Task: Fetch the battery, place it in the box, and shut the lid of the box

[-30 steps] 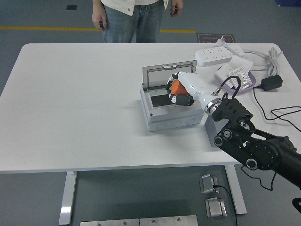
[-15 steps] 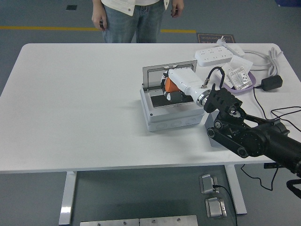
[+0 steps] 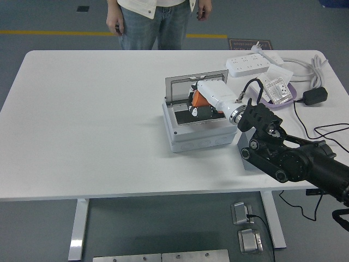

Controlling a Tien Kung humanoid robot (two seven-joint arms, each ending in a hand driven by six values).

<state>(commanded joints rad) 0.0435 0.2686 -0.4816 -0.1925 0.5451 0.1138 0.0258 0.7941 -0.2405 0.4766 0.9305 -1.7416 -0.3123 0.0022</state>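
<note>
Head view shows the task about midway: the right hand (image 3: 203,105) reaches into the open grey box (image 3: 196,128) on the desk (image 3: 92,125), its fingers (image 3: 194,112) curled around an orange battery (image 3: 198,100) that sits at or just inside the opening, though whether it already rests on the box floor is hard to tell from here. Release of the battery and closing the lid (image 3: 191,87), which stands upright at the box's far side, appear to be what is left; nothing else shows inside the box.
</note>
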